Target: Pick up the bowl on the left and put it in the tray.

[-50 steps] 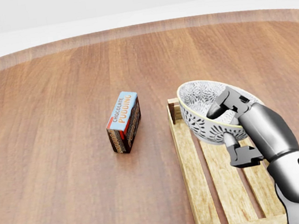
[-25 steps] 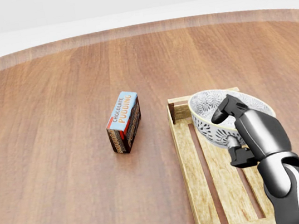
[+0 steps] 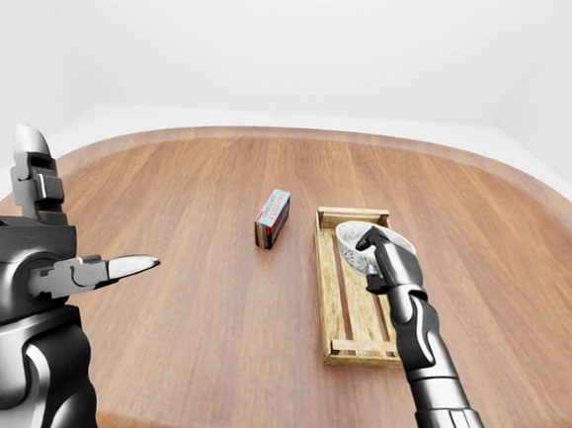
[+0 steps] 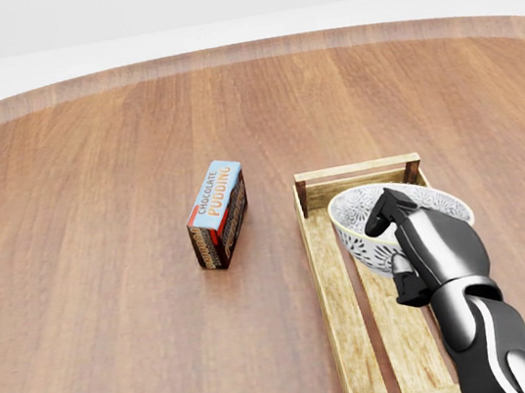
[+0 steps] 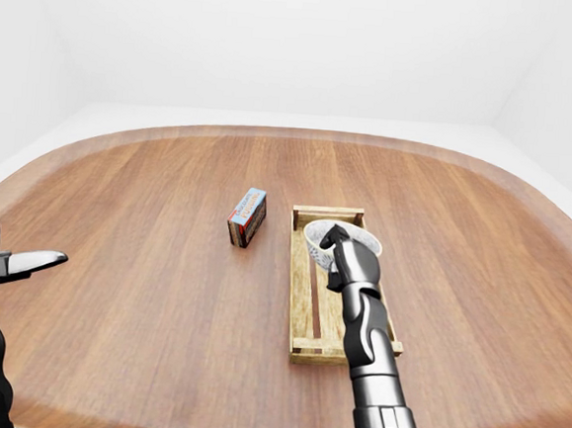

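Since a second ago your right robot hand [image 4: 429, 251] has come down, and the white ceramic bowl with a grey leaf pattern [image 4: 354, 214] has gone from tilted and raised to level and low in the slatted light-wood tray [image 4: 327, 286].

Nearest to you, at 8 o'clock in the left-eye view, your left robot hand [image 3: 35, 254] is released, with its fingers spread and nothing between them. It is well apart from everything else.

Further out, your right robot hand is grasping the bowl, with one finger inside the rim and the others outside, on the bowl's 5 o'clock side. The bowl sits at the tray's 12 o'clock end.

A blue and brown chocolate pudding box [image 4: 218, 213] stands at the bowl's 9 o'clock, apart from the tray. All of this rests on the round brown wooden table [image 4: 92, 182].
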Controlling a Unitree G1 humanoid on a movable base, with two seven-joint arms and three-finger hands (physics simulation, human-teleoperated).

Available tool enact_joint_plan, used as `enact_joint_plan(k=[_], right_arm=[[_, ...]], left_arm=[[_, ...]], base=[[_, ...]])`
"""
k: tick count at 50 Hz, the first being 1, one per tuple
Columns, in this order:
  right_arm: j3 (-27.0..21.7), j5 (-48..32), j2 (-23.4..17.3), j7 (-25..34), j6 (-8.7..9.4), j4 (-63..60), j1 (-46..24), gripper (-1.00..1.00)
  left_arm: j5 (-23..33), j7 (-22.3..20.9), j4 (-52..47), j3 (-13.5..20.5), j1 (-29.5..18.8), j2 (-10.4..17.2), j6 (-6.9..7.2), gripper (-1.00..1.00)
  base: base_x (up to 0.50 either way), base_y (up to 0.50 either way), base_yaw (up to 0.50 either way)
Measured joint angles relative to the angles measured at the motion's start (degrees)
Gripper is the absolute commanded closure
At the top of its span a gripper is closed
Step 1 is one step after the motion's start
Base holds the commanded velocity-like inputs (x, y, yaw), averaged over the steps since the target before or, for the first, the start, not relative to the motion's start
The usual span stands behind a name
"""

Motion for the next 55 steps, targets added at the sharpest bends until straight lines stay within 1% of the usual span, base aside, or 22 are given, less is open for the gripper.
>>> enact_joint_plan(k=[12, 30, 43, 54, 55], right_arm=[[0.43, 0.65, -0.06, -2.87, 0.0, 5.68, -0.75, 1.0], [0.94, 4.2, -0.43, -7.08, 0.0, 15.96, -3.07, 1.0], [2.78, 7.82, 0.12, -9.57, 0.0, 22.09, -5.09, 1.0], [3.42, 8.37, 0.17, -11.99, -0.02, 25.09, -7.1, 1.0], [3.43, 8.66, 0.17, -12.14, -0.01, 25.23, -7.21, 0.18]], left_arm=[[-0.12, 0.05, -0.13, 0.15, 0.0, 0.06, 0.0, -1.0], [0.18, -0.09, -0.37, 0.01, 0.05, -0.02, 0.0, -1.0], [0.34, -0.2, -0.56, -0.02, 0.12, -0.11, 0.0, -1.0], [0.17, -0.12, -0.72, 0.11, 0.16, -0.15, 0.0, -1.0], [0.15, -0.1, -0.73, 0.11, 0.15, -0.15, 0.0, -1.0]], base=[[0.0, 0.0, 0.0], [0.0, 0.0, 0.0], [0.0, 0.0, 0.0], [0.0, 0.0, 0.0], [0.0, 0.0, 0.0]])
